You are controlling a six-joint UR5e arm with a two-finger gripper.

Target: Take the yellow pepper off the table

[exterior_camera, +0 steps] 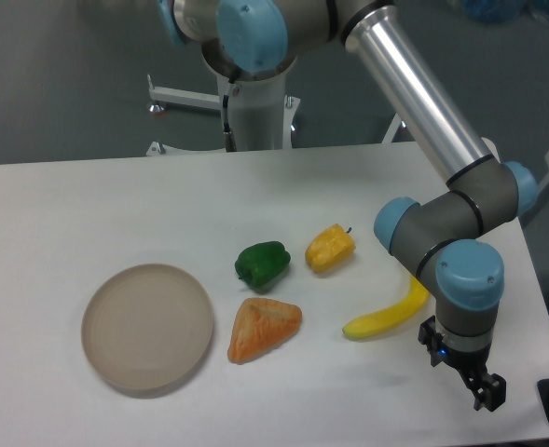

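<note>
The yellow pepper point(330, 249) lies on the white table point(88, 205) near its middle, a stubby yellow-orange block with a tiny dark stem at its upper right. My gripper point(484, 391) hangs low over the table's front right corner, well to the right of the pepper and past the banana. Its dark fingers point down and nothing shows between them; from this angle I cannot make out the gap.
A green pepper point(262, 264) sits just left of the yellow one. An orange wedge point(263, 328) lies in front of them. A long yellow banana point(389, 314) lies between the pepper and my gripper. A round beige plate point(147, 327) rests at the front left.
</note>
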